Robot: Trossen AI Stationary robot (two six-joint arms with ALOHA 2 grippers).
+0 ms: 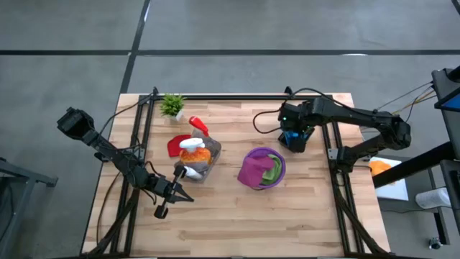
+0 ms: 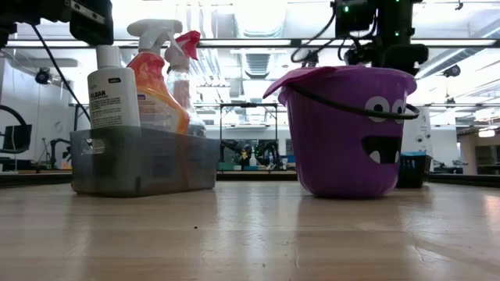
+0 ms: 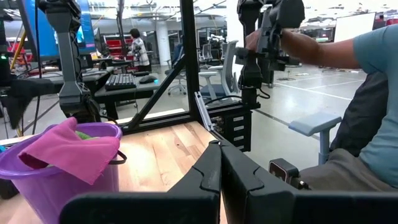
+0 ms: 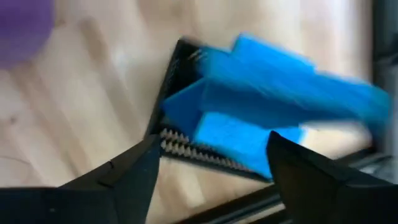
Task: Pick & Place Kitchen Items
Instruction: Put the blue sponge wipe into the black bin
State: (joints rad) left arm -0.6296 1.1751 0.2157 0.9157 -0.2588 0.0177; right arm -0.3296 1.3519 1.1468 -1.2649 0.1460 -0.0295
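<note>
**Wood table, right arm lining up on the sponges**

Butcher-block wooden table on a grey lab floor, black frame rails down both sides, open workshop behind.

Layout:
- Clear grey plastic bin left of centre. It holds the orange spray bottle with white trigger, a white-capped white bottle and a red-topped clear bottle.
- Red cloth lies flat just left of the bin, touching it.
- Purple plastic bucket with a cartoon face is right of centre, with a magenta cloth draped over its rim and a green cloth tucked inside.
- Small green potted plant at the far edge; not a target.
- Small black tray holding bright blue rectangular sponges sits at the far right, beyond the bucket.

Arms:
- Right gripper hovers directly over the sponge tray, fingers spread wide either side of the blue stack, nothing between them gripped. Wrist view is motion-blurred, so I can't tell whether a fingertip touches a sponge.
- Left gripper parked near the bin's near side, clenched shut on nothing.

Step in hand, my read: approach/pre-grasp on a blue sponge.

Next move needs:
- Descend straight, straddle one sponge only; they are stacked and overlapping, so a double pick is likely.
- Keep the fingertips off the tray's wall.
- Close, lift clear, carry near-left to a container. Bucket is closest; which one is meant I can't say.
</note>
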